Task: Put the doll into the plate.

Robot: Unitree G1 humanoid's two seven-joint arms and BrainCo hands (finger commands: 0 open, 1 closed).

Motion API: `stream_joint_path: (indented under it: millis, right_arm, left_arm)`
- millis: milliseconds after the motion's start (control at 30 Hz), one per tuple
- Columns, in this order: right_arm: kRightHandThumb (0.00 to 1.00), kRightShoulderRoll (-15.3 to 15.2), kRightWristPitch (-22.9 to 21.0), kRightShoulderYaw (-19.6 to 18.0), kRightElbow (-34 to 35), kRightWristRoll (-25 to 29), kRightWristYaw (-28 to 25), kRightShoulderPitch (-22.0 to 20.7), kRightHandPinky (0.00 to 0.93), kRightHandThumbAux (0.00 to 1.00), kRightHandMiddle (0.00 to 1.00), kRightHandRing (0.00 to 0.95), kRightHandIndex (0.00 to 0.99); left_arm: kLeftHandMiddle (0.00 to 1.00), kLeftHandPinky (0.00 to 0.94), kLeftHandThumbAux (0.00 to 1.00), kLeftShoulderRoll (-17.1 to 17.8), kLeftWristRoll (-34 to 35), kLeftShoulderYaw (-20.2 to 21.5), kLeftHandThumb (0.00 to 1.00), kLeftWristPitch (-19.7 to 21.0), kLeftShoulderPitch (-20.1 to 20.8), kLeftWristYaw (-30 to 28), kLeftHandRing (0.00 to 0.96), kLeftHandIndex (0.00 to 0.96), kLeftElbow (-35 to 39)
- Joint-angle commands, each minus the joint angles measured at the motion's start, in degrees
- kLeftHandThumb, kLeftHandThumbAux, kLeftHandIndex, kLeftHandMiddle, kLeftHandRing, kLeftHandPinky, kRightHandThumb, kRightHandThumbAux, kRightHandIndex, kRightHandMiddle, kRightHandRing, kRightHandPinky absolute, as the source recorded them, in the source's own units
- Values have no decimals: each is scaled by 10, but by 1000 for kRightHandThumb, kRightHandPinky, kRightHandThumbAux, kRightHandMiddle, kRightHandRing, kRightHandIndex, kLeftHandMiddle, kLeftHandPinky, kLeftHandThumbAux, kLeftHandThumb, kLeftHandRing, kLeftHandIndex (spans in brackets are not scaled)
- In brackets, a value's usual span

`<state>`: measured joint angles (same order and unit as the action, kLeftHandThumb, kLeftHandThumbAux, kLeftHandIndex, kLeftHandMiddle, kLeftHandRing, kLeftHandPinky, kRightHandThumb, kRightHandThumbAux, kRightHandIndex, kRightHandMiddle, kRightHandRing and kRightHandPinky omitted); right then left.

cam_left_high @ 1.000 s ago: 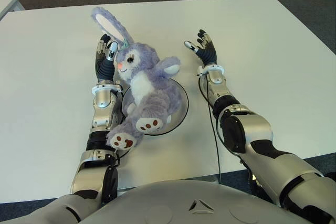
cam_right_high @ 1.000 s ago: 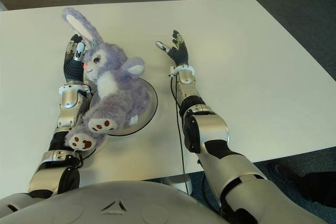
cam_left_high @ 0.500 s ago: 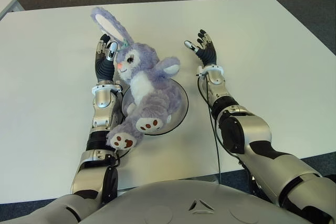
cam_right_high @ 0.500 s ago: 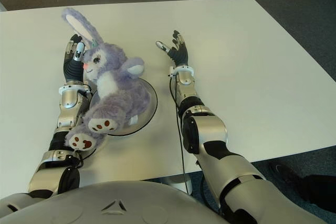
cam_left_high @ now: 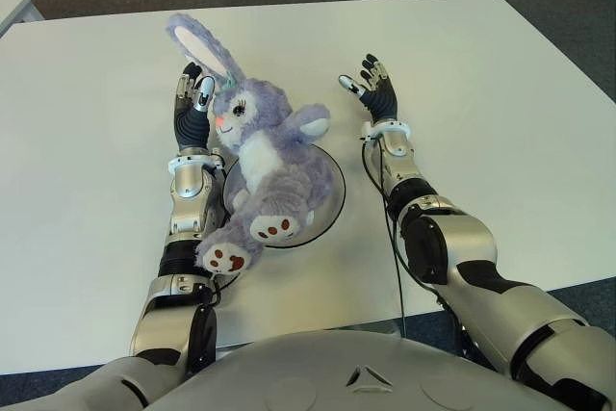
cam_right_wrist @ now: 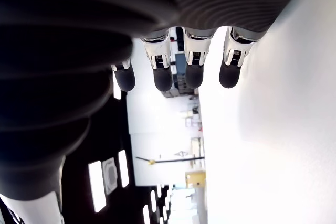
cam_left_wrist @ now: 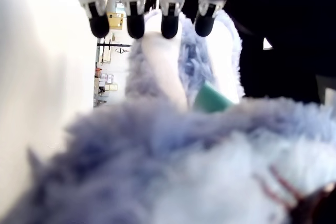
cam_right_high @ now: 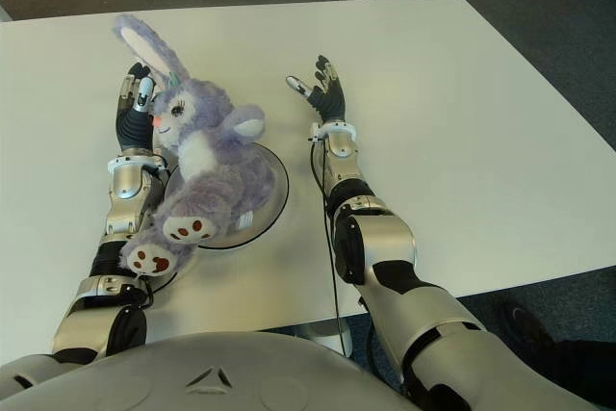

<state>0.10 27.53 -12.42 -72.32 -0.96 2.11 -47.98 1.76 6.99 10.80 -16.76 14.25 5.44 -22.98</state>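
1. The fluffy purple rabbit doll with a white belly (cam_left_high: pixel 265 156) lies across the round shallow plate with a dark rim (cam_left_high: pixel 332 201). Its body is on the plate, but its head and its long ear reach past the far rim, and one foot (cam_left_high: pixel 223 257) hangs over the near rim beside your left forearm.
2. Your left hand (cam_left_high: pixel 192 108) is just beside the doll's face, on its left side. In the left wrist view the fingers (cam_left_wrist: pixel 134 23) are straight and spread, and they hold nothing. The doll's fur fills that view, so the palm seems very near to it or touching it.
3. Your right hand (cam_left_high: pixel 375 91) is over the white table (cam_left_high: pixel 500 113), to the right of the doll and apart from it. Its fingers are extended and empty.
4. I judge that the doll is already released, so the step is to take the hands away. Lift the left hand up and away from the face, so that the fur does not drag.
5. If the doll must sit fully inside, push the head gently toward the plate's centre, and watch that the plate does not slide.
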Motion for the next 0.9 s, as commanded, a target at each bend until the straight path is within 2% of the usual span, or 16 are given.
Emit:
stream_joint_path:
  millis: [33,900]
  right_arm:
    - [13,6,-18,-8,-22,15,-11,40,27,710,54,36,42]
    - [37,1,51,-17,-1,33,-68,64,59,692,83,67,49]
  left_arm:
    - [30,0,397,-24,8,1,0,-1,-63,-5,9,0,-22]
    - [38,0,405,-18,23,6,0,1,-70,-23,22,0,-22]
